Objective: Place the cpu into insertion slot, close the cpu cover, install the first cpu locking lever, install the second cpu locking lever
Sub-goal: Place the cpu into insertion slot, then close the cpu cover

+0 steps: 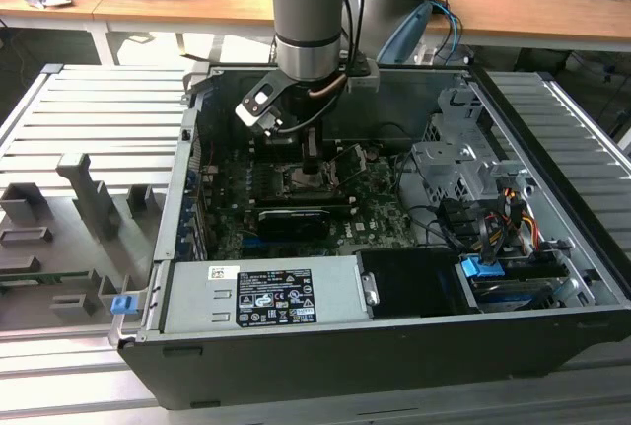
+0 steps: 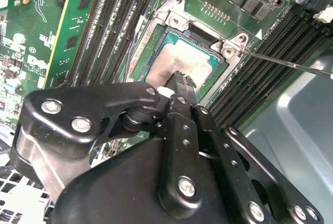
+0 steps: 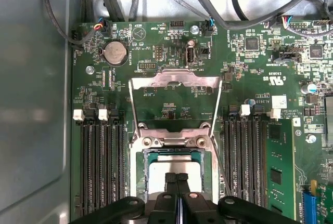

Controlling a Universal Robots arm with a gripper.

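Observation:
The cpu (image 3: pixel 161 171) lies flat in the insertion slot (image 3: pixel 138 168) on the green motherboard, its pale face (image 2: pixel 179 60) smeared with grey paste. My gripper (image 3: pixel 177 176) stands right over the chip, its two black fingers pressed together with nothing between them and their tips (image 2: pixel 179 77) at the chip's face. The cpu cover (image 3: pixel 174 80) is swung open, standing back from the socket on its hinge. A thin wire locking lever (image 2: pixel 287 63) sticks out free beside the socket. In the exterior view the gripper (image 1: pixel 312 167) reaches down into the open computer case.
Black memory slots (image 3: pixel 101 167) flank the socket on both sides. A long black card (image 1: pixel 293 220) sits near the socket. The power supply box (image 1: pixel 261 295) and drive cage (image 1: pixel 463 174) crowd the case. Cables (image 3: pixel 208 5) run along the board's edge.

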